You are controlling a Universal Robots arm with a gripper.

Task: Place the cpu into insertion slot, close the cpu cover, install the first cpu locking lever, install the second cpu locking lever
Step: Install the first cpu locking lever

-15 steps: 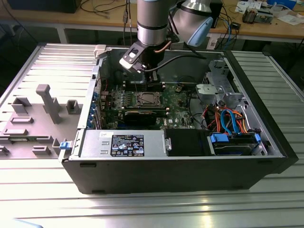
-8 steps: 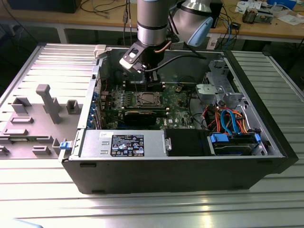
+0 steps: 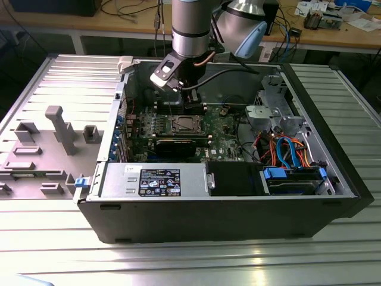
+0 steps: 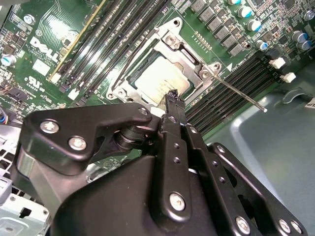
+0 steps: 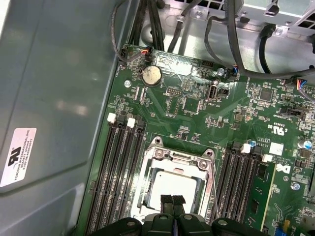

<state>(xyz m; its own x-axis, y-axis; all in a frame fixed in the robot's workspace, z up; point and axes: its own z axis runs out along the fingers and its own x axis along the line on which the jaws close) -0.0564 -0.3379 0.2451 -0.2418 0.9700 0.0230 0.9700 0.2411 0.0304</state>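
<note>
Inside the open computer case [image 3: 226, 220], toward the exterior view's left, the green motherboard [image 3: 143, 128] carries the insertion slot [image 3: 184, 124] near its middle. The cpu [image 4: 160, 78], a flat square with a matt silvery-grey top, already lies in it. The cpu cover [image 4: 189, 54], a thin dull metal frame with a square window, looks folded down around it, so the first two steps seem done. A thin steel-wire locking lever [image 4: 238, 92] juts free over the black ribbed memory slots [image 4: 246, 73] and appears unlatched. The other lever I cannot judge. The gripper [image 5: 172, 200], black and angular, hovers over the slot's rim with its jaws pressed together, pinching nothing that I can see.
</note>
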